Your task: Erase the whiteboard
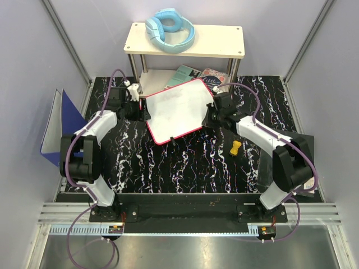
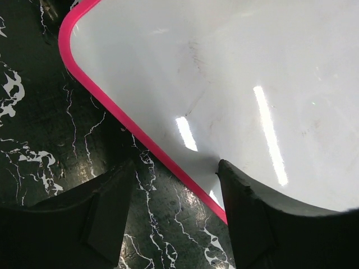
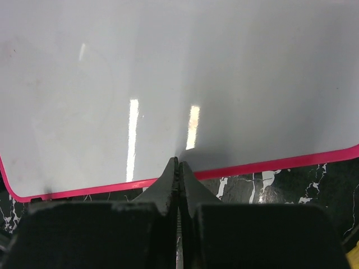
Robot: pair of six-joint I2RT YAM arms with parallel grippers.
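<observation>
I am two matching arms, with white shells on the long links and bulky black housings at every joint. A purple cable (image 1: pixel 105 84) loops off my left arm (image 1: pixel 92 140) near ten o'clock, and a second one arcs over my right arm (image 1: pixel 269 137) at two o'clock. My left hand (image 2: pixel 176 216) has thick, matt black, wedge-shaped fingers (image 2: pixel 104 221), with a small white fitting (image 1: pixel 133 89) behind it. My right hand (image 3: pixel 178 163) has the same black fingers, tapering to thin tips. A black mounting plate (image 1: pixel 185 212) with small bolts sits at six o'clock.
</observation>
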